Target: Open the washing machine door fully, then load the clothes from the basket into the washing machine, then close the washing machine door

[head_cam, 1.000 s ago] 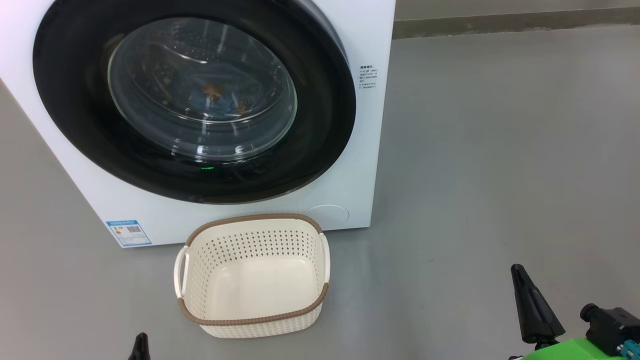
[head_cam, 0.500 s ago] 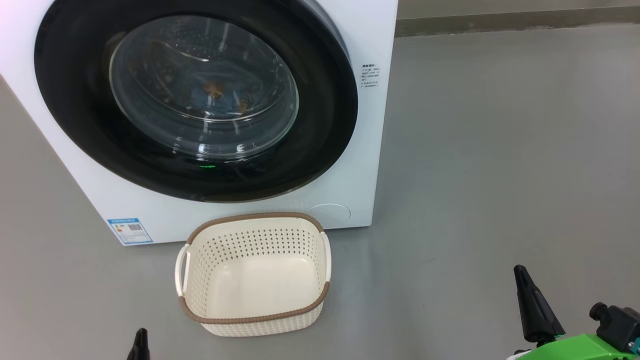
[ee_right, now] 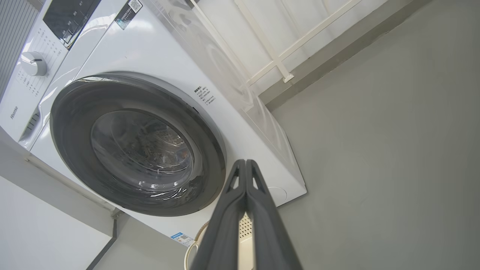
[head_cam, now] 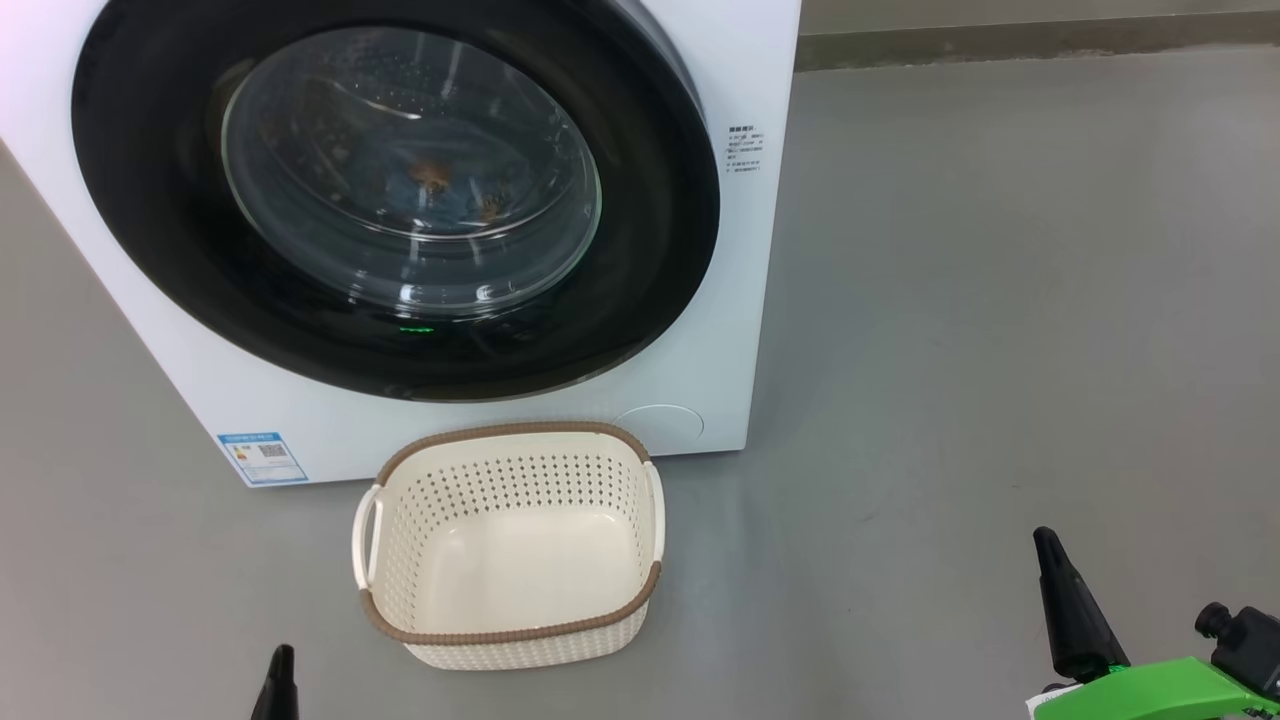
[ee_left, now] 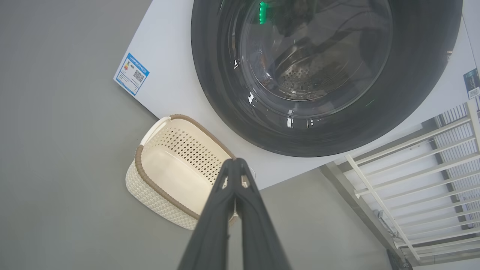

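Now clothes [head_cam: 440, 195] lie behind the closed washing machine door [head_cam: 150, 200], basket [head_cam: 510, 632] just before it; left gripper [ee_left: 235, 162] and right gripper [ee_right: 245, 162] pinched together.

Cropped at head view's top edge: washing machine [head_cam: 700, 380] and washing machine door [head_cam: 150, 220]. Dim and blurred behind the glass: clothes [head_cam: 445, 200]. Too small to read: print on label sticker [head_cam: 262, 458]. Cut by bottom edge, bar the tip: left gripper [head_cam: 282, 668].

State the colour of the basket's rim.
Brown, woven-look rim on the cream-white basket; clearest in the head view.
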Robot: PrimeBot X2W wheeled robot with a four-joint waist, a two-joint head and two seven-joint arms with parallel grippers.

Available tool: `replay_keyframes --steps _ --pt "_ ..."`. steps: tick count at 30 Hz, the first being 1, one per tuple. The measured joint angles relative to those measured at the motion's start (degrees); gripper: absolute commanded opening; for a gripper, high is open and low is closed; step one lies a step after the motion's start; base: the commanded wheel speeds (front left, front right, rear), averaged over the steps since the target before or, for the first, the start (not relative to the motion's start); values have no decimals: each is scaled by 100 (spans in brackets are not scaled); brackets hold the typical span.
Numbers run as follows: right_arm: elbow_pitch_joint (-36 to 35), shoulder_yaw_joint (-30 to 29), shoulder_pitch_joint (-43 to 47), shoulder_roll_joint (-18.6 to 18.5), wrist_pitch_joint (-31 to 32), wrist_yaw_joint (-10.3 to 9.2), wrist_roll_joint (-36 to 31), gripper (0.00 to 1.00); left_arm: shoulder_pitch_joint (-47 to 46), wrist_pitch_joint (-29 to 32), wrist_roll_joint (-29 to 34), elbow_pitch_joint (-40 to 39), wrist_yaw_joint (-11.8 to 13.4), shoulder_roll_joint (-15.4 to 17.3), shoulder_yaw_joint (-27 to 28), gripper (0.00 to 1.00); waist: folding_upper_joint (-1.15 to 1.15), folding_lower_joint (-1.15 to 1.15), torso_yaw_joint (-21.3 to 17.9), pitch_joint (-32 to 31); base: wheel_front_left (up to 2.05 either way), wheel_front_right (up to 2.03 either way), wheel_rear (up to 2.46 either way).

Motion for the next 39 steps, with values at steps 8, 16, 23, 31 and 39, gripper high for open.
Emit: replay_keyframes --steps 8,16,23,31,39 --pt "102 -41 -58 0 141 0 608 0 -47 126 -452 0 1 3 20 0 0 0 14 11 0 0 0" --pt "168 -66 -132 0 246 0 1066 0 -127 248 -834 0 0 5 38 0 0 0 27 21 0 0 0" --pt "256 -85 -144 0 353 0 1558 0 -218 361 -1213 0 0 8 64 0 0 0 39 31 0 0 0" --pt "341 -111 -251 1 492 -1 2117 0 -276 479 -1637 0 0 12 87 0 0 0 53 42 0 0 0" --pt "431 -134 -338 1 611 -1 2691 0 -349 628 -2054 0 0 24 107 0 0 0 68 53 0 0 0"
